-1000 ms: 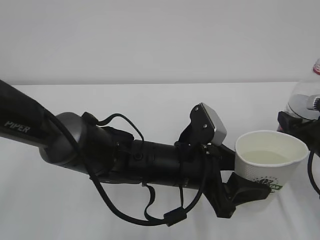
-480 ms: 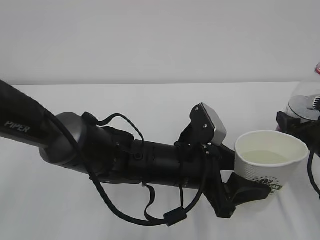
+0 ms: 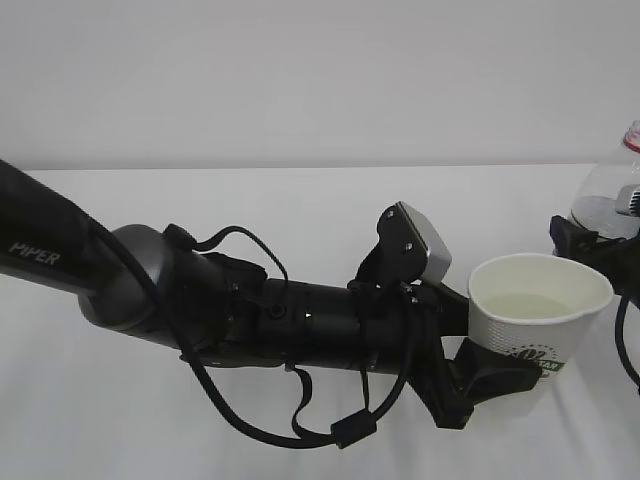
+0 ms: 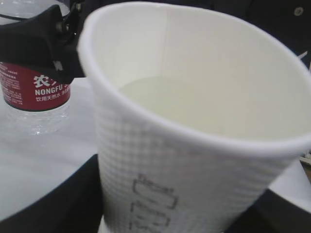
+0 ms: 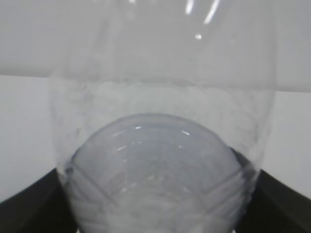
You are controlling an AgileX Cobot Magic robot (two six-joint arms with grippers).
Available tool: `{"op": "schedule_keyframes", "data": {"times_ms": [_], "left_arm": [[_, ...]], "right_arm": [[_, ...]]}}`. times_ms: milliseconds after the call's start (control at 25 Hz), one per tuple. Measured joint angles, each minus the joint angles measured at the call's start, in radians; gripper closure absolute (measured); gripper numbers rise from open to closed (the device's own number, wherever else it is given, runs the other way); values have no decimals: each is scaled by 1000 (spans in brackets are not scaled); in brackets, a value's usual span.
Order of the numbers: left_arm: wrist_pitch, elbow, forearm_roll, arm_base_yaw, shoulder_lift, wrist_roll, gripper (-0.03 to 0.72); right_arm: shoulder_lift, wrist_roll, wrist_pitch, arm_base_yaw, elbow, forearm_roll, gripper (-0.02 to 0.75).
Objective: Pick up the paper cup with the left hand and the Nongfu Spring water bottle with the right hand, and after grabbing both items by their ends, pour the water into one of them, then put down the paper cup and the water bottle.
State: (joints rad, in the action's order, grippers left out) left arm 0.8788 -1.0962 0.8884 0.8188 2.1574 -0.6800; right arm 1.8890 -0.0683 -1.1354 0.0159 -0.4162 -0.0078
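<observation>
Hardly moved: cup, clenched at its base by left pincer, with water lying level inside. Risen a little beyond that pincer's tips: bottle, flanked by right pincer; cannot tell whether grasped or released. Pouring looks done, so probably setting down next. Lower cup straight, rim level. Unclench only once base rests flat on table. Withdraw straight back along the wrist, keeping clear of bottle ahead.
</observation>
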Motion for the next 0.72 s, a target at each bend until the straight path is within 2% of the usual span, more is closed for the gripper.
{"op": "schedule_keyframes", "data": {"times_ms": [720], "left_arm": [[0,0,-4,0,0,0,207]], "right_arm": [[-70,18,-4,0,120,0,108]]}}
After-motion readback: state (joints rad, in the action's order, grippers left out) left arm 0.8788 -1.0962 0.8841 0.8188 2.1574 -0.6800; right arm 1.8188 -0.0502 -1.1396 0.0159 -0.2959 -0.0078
